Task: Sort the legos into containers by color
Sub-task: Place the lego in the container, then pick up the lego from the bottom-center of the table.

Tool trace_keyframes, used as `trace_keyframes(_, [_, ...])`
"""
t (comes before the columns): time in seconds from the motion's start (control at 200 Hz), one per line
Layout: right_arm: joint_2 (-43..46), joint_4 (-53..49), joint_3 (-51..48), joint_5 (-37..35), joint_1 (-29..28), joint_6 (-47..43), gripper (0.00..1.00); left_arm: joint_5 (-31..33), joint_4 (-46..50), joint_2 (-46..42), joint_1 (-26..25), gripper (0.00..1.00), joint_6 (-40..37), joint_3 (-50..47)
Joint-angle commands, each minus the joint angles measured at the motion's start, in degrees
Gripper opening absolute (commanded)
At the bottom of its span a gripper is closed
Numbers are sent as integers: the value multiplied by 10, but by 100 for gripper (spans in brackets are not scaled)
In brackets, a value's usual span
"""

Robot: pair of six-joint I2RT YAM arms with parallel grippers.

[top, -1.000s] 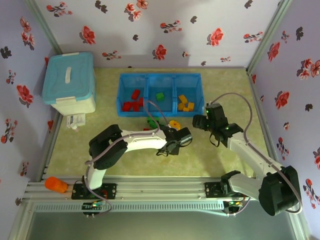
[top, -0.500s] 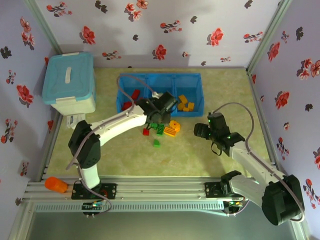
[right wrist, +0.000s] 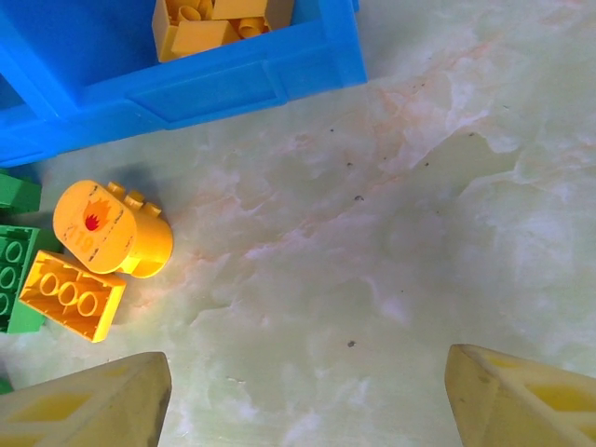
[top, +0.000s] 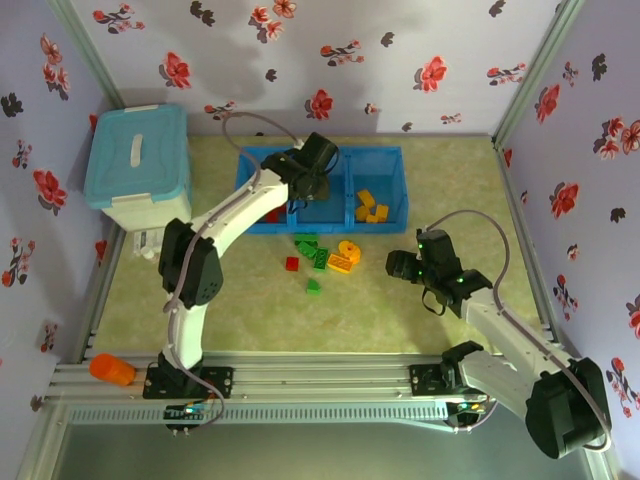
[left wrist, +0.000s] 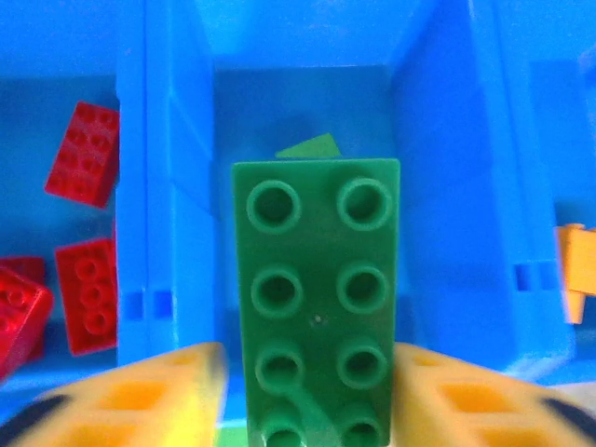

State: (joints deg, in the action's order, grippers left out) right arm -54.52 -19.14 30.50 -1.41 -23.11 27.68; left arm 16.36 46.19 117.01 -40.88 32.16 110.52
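Note:
My left gripper (top: 305,185) hangs over the middle compartment of the blue tray (top: 395,152). In the left wrist view its jaws stand a little apart, open, with a green eight-stud lego (left wrist: 317,298) loose between the fingers (left wrist: 149,391). Another green piece (left wrist: 310,146) lies below it in that compartment. Red legos (left wrist: 84,154) sit in the left compartment and yellow ones (top: 370,207) in the right. My right gripper (top: 400,265) is open over bare table, just right of a loose pile: a round yellow lego (right wrist: 112,230), a flat yellow one (right wrist: 73,295), green ones (top: 307,243) and a red one (top: 292,264).
A pale blue lidded box (top: 138,165) stands at the back left, with a small white item (top: 150,242) in front of it. An orange object (top: 112,369) rests on the front rail at the left. Flowered walls close in the table on three sides.
My left arm swung from the table's middle out to the tray with the green lego, and its jaws have now parted. My right gripper drifted slightly nearer.

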Motion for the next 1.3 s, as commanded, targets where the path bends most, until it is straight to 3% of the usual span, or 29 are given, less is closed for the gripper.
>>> trace_keyframes(0.0, [7,-15,19,5,-12,0,77,2,25,18,4,76,-49,42])
trace_keyframes(0.09, [8,-36,36,-8,-32,-10,77,3,31,1,3,80,-57,49])
trace_keyframes(0.225, [5,-44,53,-18,-63,-19,76,2,-16,-81,-6,81,-60,-24])
trace_keyframes(0.61, [-102,-37,127,-21,-186,-31,74,-11,-189,-393,-34,80,-19,-406])
trace_keyframes(0.98, [-263,-4,209,-48,-299,10,69,11,-191,-599,-35,79,56,-649])
trace_keyframes(1.295, [-404,-10,295,-56,-358,30,66,9,-170,-733,-37,79,83,-742])
